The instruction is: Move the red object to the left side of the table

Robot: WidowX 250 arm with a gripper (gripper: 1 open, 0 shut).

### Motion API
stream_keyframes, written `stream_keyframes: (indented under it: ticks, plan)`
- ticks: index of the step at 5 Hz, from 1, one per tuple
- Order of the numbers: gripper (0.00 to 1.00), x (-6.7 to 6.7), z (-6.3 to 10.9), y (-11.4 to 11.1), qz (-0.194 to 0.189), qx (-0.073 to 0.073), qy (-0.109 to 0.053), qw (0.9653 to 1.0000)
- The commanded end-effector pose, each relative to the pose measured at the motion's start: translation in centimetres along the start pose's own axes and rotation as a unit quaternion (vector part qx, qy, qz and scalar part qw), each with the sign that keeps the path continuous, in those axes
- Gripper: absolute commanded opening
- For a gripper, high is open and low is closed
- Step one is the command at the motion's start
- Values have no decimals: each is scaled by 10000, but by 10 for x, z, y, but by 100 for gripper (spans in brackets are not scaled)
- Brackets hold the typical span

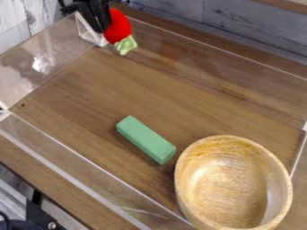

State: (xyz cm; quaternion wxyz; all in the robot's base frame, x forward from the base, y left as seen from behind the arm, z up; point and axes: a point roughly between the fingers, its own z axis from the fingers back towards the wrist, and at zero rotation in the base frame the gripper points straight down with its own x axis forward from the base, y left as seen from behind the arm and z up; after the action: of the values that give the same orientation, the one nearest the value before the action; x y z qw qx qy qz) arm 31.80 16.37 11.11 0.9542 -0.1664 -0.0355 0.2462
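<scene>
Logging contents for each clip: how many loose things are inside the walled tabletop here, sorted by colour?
Red: 1, the strawberry toy, with a green leafy end
Green: 1, the rectangular block
Wood-coloured: 1, the wooden bowl
Total: 3

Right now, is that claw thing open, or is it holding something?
Gripper: closed, holding the red object.
</scene>
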Motion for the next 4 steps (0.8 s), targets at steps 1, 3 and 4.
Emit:
stream_keyframes:
  ticks: [1,3,4]
  plan:
    - [0,23,16,11,60,89,-358,9993]
    - [0,52,1,28,192,188,-355,9990]
    - [0,59,-8,34,210,240,-322,9990]
